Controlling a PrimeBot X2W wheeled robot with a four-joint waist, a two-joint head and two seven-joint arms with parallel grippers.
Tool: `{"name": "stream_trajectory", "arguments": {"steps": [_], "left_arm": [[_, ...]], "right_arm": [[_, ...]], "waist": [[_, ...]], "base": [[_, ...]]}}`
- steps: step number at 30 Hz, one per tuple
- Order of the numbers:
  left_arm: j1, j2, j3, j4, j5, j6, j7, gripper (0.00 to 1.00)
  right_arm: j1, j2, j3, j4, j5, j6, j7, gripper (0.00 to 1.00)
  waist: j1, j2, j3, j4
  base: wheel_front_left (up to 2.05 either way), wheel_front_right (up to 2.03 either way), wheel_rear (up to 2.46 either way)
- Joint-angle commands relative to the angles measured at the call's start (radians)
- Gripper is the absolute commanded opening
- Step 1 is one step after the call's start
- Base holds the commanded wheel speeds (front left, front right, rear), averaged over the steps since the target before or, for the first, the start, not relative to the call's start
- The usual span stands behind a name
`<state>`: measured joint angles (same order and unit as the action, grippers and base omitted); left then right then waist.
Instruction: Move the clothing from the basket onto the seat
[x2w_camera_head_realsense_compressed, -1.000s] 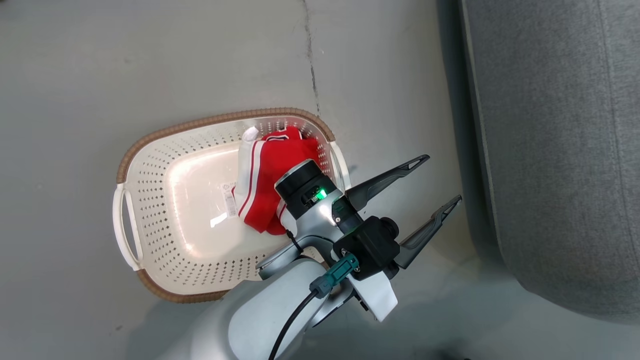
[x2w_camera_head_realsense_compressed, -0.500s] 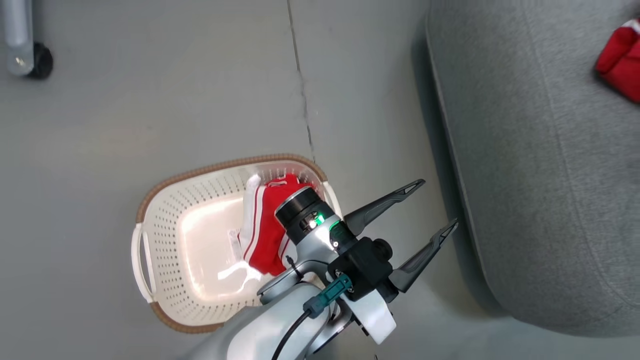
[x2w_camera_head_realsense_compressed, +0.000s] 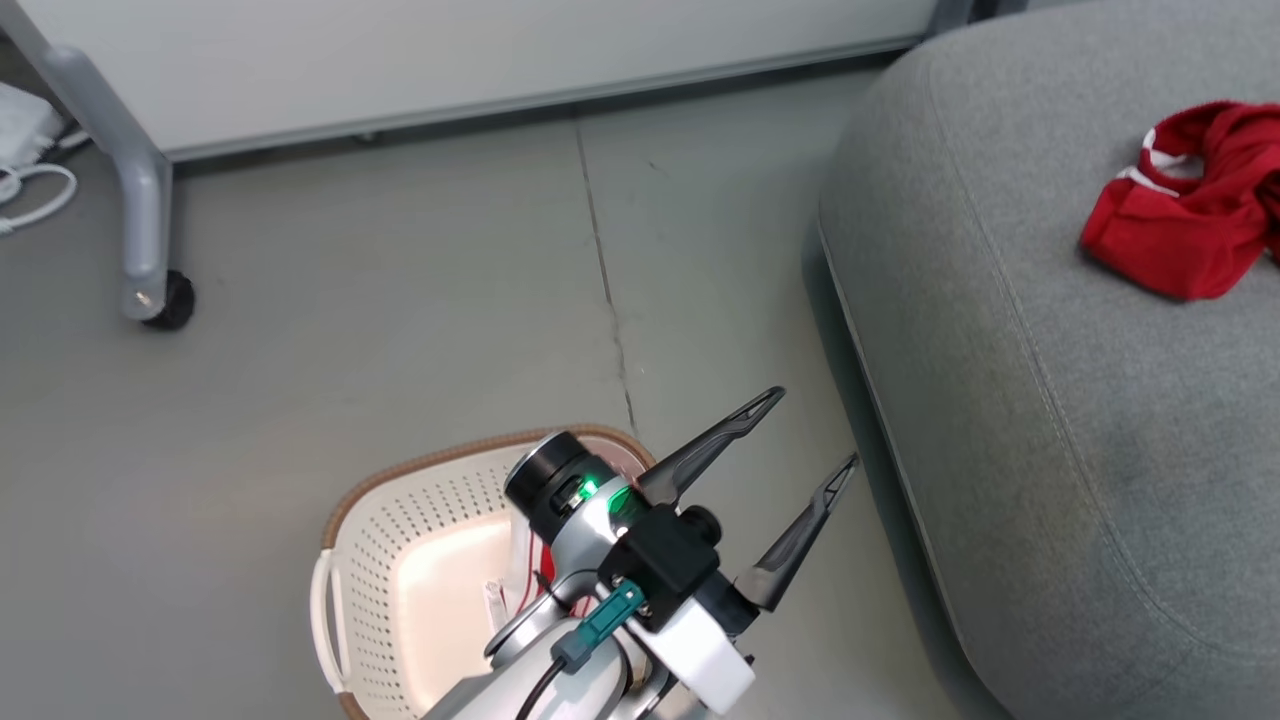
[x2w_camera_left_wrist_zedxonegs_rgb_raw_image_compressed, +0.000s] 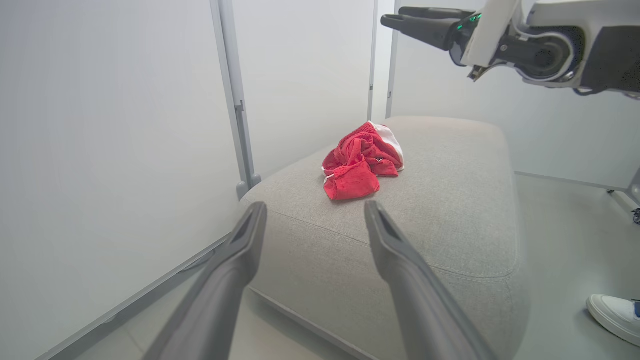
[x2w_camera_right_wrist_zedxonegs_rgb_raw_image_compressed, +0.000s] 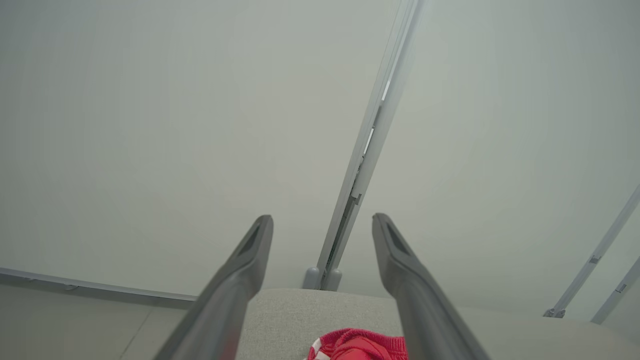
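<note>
One piece of the clothing (x2w_camera_head_realsense_compressed: 1190, 225) lay crumpled on the seat (x2w_camera_head_realsense_compressed: 1050, 420), straight ahead of the left gripper (x2w_camera_head_realsense_compressed: 813, 427) and well apart from its fingers. In the right wrist view we saw that clothing (x2w_camera_right_wrist_zedxonegs_rgb_raw_image_compressed: 357, 346) low between the fingers of the right gripper (x2w_camera_right_wrist_zedxonegs_rgb_raw_image_compressed: 322, 217), resting on the seat (x2w_camera_right_wrist_zedxonegs_rgb_raw_image_compressed: 295, 310). A red sliver (x2w_camera_head_realsense_compressed: 533, 592) sat in the basket (x2w_camera_head_realsense_compressed: 430, 510), behind and beneath the left fingers and mostly hidden. Both pairs of fingers stood spread wide, and we found nothing held in either. Beyond the right fingers rose a pale wall with a post (x2w_camera_right_wrist_zedxonegs_rgb_raw_image_compressed: 365, 150). A white shoe (x2w_camera_left_wrist_zedxonegs_rgb_raw_image_compressed: 612, 312) rested on the floor, right of the left fingers.
</note>
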<state>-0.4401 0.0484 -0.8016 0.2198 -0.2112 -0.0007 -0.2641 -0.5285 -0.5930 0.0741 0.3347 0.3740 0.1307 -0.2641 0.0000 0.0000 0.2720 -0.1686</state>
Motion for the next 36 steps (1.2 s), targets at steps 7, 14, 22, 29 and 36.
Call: {"name": "stream_trajectory", "arguments": {"steps": [7, 14, 22, 29, 36], "left_arm": [[0.106, 0.004, 0.133, -0.046, -0.017, 0.039, 0.001, 1.0], [0.189, 0.004, 0.287, -0.059, 0.002, 0.043, 0.001, 1.0], [0.297, 0.003, 0.449, -0.033, 0.029, 0.046, 0.001, 1.0], [0.367, 0.003, 0.541, -0.019, 0.01, 0.098, 0.0, 1.0], [0.402, 0.004, 0.54, -0.01, 0.004, 0.091, 0.0, 1.0]], "right_arm": [[0.185, 0.105, -0.059, -0.236, -0.029, 0.0, 0.0, 1.0], [0.325, 0.216, -0.081, -0.346, -0.059, 0.0, 0.0, 1.0], [0.444, 0.313, -0.08, -0.331, -0.035, 0.0, 0.0, 1.0], [0.514, 0.352, -0.059, -0.298, -0.098, 0.0, 0.0, 1.0], [0.559, 0.388, -0.063, -0.265, -0.126, 0.0, 0.0, 1.0]], "waist": [[0.0, 0.0, -0.117, 0.065], [0.0, 0.0, -0.174, 0.141], [0.0, 0.0, -0.219, 0.229], [0.0, 0.0, -0.245, 0.285], [0.0, 0.0, -0.253, 0.309]], "base": [[0.0, 0.0, 0.0], [0.0, 0.0, 0.0], [0.0, 0.0, 0.0], [0.0, 0.0, 0.0], [0.0, 0.0, 0.0]]}}
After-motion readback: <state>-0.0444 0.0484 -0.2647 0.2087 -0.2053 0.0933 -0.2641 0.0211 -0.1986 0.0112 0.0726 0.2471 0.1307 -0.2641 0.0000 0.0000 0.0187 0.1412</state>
